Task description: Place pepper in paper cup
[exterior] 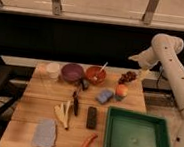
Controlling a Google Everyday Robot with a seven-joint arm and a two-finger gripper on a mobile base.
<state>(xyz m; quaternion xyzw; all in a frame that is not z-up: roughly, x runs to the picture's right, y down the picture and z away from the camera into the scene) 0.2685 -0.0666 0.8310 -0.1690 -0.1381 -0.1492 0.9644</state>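
The long, slim, tapered orange-red pepper (86, 145) lies at the near edge of the light wooden table (31, 101), pointing slantwise, with nothing holding it. Just beyond it lies a black rectangular block (92, 117), and to the right of both sits a square green plastic tray (109, 135). To the pepper's left rests a flat grey-blue cloth (45, 133), and beyond that a pale yellow banana peel (64, 114) with a dark slim utensil (75, 104) beside it.

The small white paper cup (52, 70) stands upright at the far left of the table, well apart from the pepper. Next to it in a row along the far edge are a purple bowl (72, 71) and an orange-red bowl (95, 74) with a pale spoon leaning in it. Farther right lies a dark bunch of grapes (129, 76); nearer, a round orange fruit (121, 91) sits just beside a blue sponge (104, 95).

The gripper (140, 69) hangs at the end of the white arm above the table's far right corner, near the grapes and well apart from both pepper and cup. It carries nothing that can be seen; it is wide open
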